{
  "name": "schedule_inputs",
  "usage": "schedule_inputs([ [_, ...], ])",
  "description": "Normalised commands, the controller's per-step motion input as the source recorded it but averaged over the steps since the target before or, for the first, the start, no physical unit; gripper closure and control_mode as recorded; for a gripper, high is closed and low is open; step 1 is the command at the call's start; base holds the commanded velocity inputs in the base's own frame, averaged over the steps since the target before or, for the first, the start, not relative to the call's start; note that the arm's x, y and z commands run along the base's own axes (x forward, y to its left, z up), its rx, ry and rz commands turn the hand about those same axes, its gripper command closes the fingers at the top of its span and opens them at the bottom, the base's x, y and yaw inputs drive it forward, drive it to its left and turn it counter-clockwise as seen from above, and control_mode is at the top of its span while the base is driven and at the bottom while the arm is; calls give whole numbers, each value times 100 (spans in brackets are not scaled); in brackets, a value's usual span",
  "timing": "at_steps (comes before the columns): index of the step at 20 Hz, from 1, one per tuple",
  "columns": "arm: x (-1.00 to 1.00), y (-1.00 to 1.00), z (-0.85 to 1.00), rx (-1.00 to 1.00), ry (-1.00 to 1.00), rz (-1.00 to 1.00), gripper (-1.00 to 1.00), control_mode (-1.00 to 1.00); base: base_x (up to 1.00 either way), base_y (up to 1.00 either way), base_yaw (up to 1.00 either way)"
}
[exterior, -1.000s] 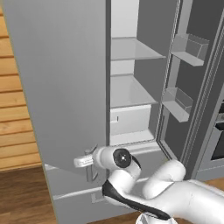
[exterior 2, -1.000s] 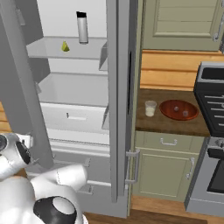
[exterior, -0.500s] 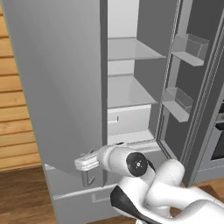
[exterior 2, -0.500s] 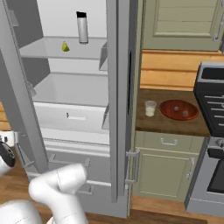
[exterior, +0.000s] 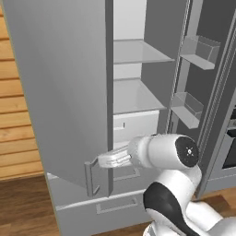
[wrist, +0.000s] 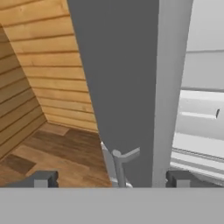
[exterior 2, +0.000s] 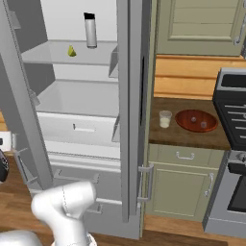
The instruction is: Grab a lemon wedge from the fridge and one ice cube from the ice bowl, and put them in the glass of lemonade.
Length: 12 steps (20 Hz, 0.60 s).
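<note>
Since a second ago my gripper (wrist: 107, 179) has let go of the fridge (exterior: 60, 92) door handle (exterior: 92, 177); its fingertips (wrist: 43, 178) now stand wide apart on either side of the handle. Left door swung open. Inside the fridge, lemon wedge (exterior 2: 71, 51) on upper shelf beside a bottle (exterior 2: 90, 30). Right of the fridge, on the counter (exterior 2: 187, 137): glass of lemonade (exterior 2: 165, 119), then ice bowl (exterior 2: 196, 120).
</note>
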Motion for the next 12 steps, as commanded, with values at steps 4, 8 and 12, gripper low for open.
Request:
schedule_inputs([
  [4,-43,-43,100,-6,22,0,-100,-100,0,0,0],
  [8,-29,-49,100,-6,23,0,-100,-100,0,0,0],
  [12,-7,-64,48,-2,16,0,-100,-100,0,0,0],
])
